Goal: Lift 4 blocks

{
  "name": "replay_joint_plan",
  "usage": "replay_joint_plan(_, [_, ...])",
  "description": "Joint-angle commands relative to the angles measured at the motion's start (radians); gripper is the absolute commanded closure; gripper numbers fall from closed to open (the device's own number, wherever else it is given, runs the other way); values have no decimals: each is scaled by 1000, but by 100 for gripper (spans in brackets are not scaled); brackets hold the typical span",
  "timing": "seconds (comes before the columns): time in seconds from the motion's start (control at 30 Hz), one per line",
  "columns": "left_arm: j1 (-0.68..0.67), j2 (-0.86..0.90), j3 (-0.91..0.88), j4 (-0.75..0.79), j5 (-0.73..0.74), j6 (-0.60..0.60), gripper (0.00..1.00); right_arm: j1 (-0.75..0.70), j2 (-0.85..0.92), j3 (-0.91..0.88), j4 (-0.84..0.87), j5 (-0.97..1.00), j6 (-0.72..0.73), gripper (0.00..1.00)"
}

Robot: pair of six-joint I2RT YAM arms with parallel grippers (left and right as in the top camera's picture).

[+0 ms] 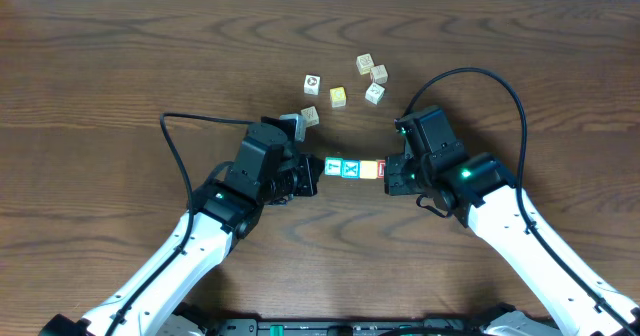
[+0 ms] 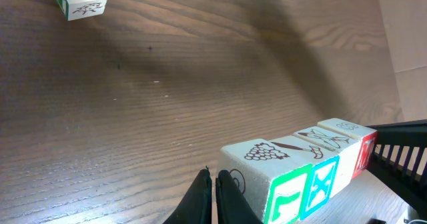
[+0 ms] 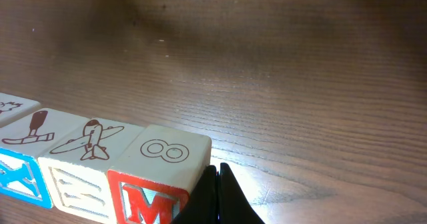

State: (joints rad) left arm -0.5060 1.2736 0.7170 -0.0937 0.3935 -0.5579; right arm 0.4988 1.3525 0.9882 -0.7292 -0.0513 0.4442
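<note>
Four blocks lie end to end in a row between my two grippers: green-faced (image 1: pixel 333 166), blue with a white X (image 1: pixel 351 168), yellow-orange (image 1: pixel 370 170) and red (image 1: pixel 382 171). My left gripper (image 1: pixel 318 166) is shut, its closed tips pressed against the green block's (image 2: pixel 287 197) end face. My right gripper (image 1: pixel 390 172) is shut too, tips against the end of the red M block (image 3: pixel 147 201). Nothing is between either pair of jaws. In the left wrist view my left gripper (image 2: pixel 215 177) touches the row. In the right wrist view my right gripper (image 3: pixel 217 169) does. The row is off the table.
Several loose pale cubes lie behind the row, one close to my left wrist (image 1: pixel 310 116), one further back (image 1: pixel 313 81), a paler yellow one (image 1: pixel 338 97), and a cluster at the right (image 1: pixel 374 93). Black cables loop off both arms (image 1: pixel 190 166).
</note>
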Motion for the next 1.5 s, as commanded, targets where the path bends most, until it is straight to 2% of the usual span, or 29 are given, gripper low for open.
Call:
replay_joint_plan(0.0, [-48,-14,69,34,201,-16,93,74,-6,41,37,-290,-7,99])
replay_joint_plan(1.47, [-48,-14,69,31,201,0,93,74,-6,41,38,-290,-7,99])
